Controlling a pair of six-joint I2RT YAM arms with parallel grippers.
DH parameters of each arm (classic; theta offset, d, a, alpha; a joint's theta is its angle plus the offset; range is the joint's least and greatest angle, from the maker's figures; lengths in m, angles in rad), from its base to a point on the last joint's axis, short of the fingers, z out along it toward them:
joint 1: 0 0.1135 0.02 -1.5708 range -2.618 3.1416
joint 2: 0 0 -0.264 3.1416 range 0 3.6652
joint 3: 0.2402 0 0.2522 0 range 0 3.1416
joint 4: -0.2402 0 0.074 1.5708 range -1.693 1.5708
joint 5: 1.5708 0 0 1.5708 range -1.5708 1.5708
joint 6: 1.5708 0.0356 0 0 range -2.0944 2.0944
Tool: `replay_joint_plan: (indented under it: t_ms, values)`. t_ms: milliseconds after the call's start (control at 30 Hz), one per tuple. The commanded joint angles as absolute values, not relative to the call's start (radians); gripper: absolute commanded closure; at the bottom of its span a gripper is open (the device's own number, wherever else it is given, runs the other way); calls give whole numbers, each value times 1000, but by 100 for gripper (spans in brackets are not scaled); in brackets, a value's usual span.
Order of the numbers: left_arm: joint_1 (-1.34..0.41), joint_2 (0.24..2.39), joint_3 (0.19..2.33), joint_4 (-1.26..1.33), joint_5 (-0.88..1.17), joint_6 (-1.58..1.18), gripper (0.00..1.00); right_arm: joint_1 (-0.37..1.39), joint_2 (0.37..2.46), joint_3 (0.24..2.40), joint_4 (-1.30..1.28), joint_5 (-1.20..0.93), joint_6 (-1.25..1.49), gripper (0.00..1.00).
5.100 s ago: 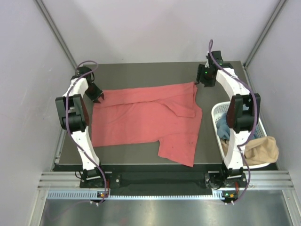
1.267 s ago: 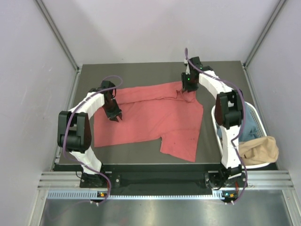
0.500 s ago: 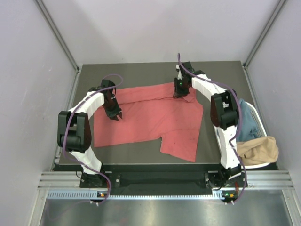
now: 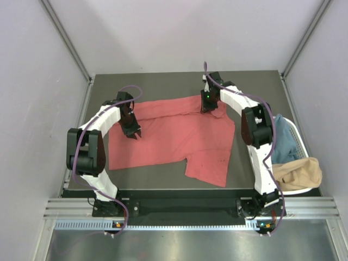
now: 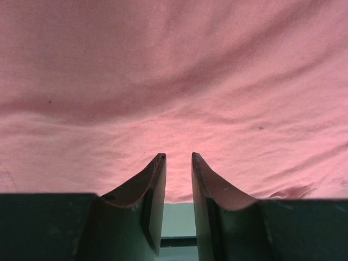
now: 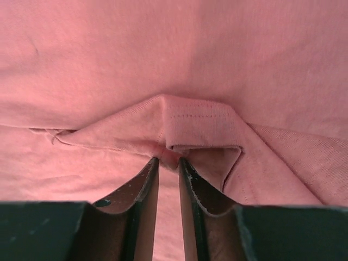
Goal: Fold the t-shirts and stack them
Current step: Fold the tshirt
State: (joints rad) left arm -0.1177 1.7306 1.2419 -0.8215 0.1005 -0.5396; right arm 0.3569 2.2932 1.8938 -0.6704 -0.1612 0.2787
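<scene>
While both arms lean in over the table (image 4: 163, 87), one shirt is being set up for a fold.
Spread mid-table lies the coral-red t-shirt (image 4: 174, 141), rumpled, one flap trailing toward the near edge. At its far side the right gripper (image 4: 209, 109) pinches a raised tuck of stitched edge, likely to draw it over. The left gripper (image 4: 134, 134) hovers over the left part, jaws a sliver apart. A blue shirt (image 4: 285, 144) and a tan shirt (image 4: 299, 171) sit in the basket (image 4: 300, 140) at right.
</scene>
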Motion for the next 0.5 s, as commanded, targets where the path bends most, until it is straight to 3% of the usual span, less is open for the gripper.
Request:
replay_joint_plan:
  t_ms: [0,233,467]
  values:
    - [-117,1721,1278,-841,98,-522,69,356,2299,1962,-644,-152,261,82]
    - [-115,1735,1285,-836,107,-523,69,356,2276,1964,-663,-158,258,99]
    - [-115,1740,1289,-831,109,-528,69,356,2234,1931,-701,-201,279,100]
